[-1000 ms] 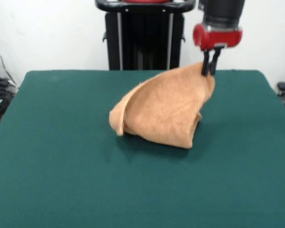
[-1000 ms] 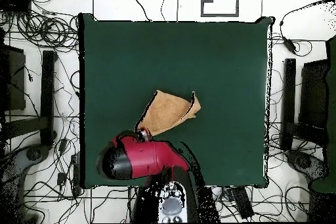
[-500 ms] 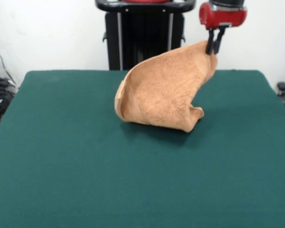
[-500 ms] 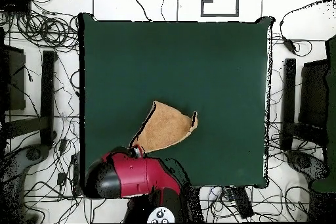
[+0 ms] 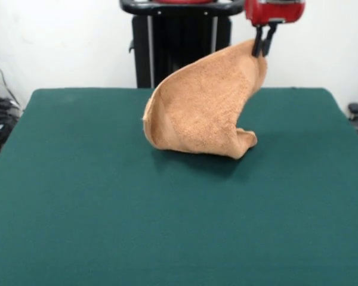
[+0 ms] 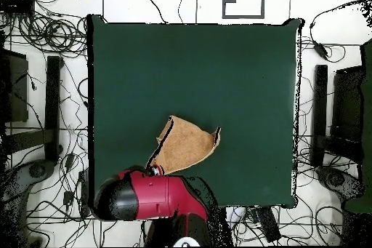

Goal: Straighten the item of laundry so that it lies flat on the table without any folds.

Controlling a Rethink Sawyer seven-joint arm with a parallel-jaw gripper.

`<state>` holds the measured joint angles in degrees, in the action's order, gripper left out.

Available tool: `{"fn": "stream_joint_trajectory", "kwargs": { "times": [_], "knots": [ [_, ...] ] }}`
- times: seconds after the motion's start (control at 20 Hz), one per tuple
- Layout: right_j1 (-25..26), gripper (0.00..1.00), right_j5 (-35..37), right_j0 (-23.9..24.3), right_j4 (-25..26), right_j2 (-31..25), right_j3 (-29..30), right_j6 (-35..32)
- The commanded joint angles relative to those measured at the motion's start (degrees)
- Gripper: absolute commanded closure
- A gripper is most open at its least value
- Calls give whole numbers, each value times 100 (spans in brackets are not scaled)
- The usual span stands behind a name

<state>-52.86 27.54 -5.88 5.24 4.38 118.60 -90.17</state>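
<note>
The peach-orange towel [image 5: 203,107] hangs from one corner, its lower edge still resting in folds on the dark green table [image 5: 77,226]. My gripper [image 5: 261,49] is shut on the towel's raised corner, high above the table's far right part. In the overhead view the towel [image 6: 185,145] shows as a curved sheet, and my red arm head [image 6: 149,194] covers the gripper near the table's bottom edge [image 6: 254,49].
The black robot pedestal [image 5: 182,44] stands behind the table's far edge. Cables and black stands [image 6: 51,107] lie on the floor around the table. The towel sits right of centre in the front view.
My gripper has risen with the towel corner, pulling more of the towel off the table. The towel's lower part has drawn slightly toward the robot.
</note>
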Motion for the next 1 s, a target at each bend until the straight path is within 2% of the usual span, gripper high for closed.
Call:
{"fn": "stream_joint_trajectory", "kwargs": {
  "times": [0.05, 0.2, 0.5, 0.7, 0.85, 1.0],
  "knots": [
    [-486, 100, 1345, -73, -446, -243, 410, -935],
    [-919, 100, 2017, -91, -541, -224, 530, -848],
    [-1574, 100, 3317, -41, -550, -196, 222, -580],
    [-1430, 100, 3306, 106, -468, -335, -90, -443],
    [-1035, 100, 2888, 269, -437, -483, -226, -373],
    [-996, 100, 2748, 277, -541, -548, -223, -480]
  ]
}}
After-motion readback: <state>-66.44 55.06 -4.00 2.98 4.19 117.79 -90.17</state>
